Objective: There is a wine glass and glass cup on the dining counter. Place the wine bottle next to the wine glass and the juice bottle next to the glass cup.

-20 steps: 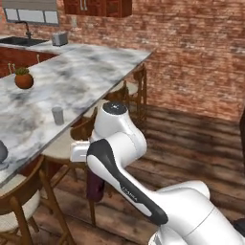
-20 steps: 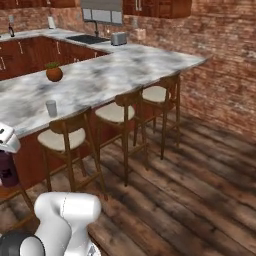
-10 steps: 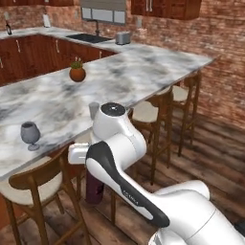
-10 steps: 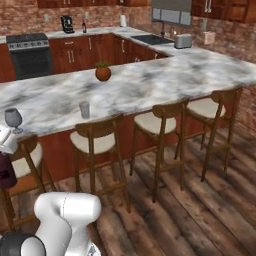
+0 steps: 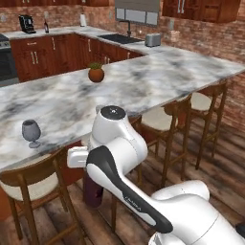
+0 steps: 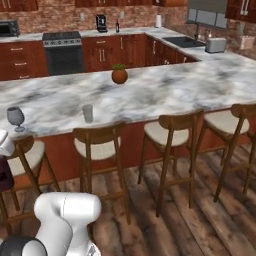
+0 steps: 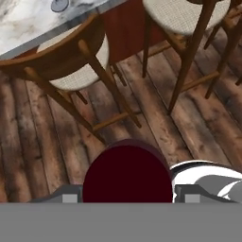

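Note:
My gripper [image 5: 91, 174] hangs low beside the dining counter [image 5: 143, 86], shut on the juice bottle [image 5: 94, 194], a stout dark maroon bottle held upright above the wood floor. In the hand view its wide dark-red cap [image 7: 127, 172] sits between my fingertips [image 7: 189, 194]. At the left edge of the right base view are the gripper [image 6: 4, 147] and the juice bottle [image 6: 5, 175]. The wine glass [image 5: 31, 131] [image 6: 15, 117] stands near the counter's near edge. The glass cup [image 6: 88, 113] stands to its right. A slim dark bottle, apparently the wine bottle [image 6: 117, 26], stands on the far wall counter.
Wooden chairs [image 6: 97, 145] line the counter's near side, and one chair [image 7: 71, 61] is just ahead of the hand. A potted plant [image 6: 119, 75] sits mid-counter. Stove [image 6: 62, 50], sink [image 6: 182, 41] and toaster [image 6: 216, 45] are along the back.
The whole picture has shifted, so the base has moved along the counter and the views now face it more squarely. The wine glass has come into view. My gripper still holds the juice bottle.

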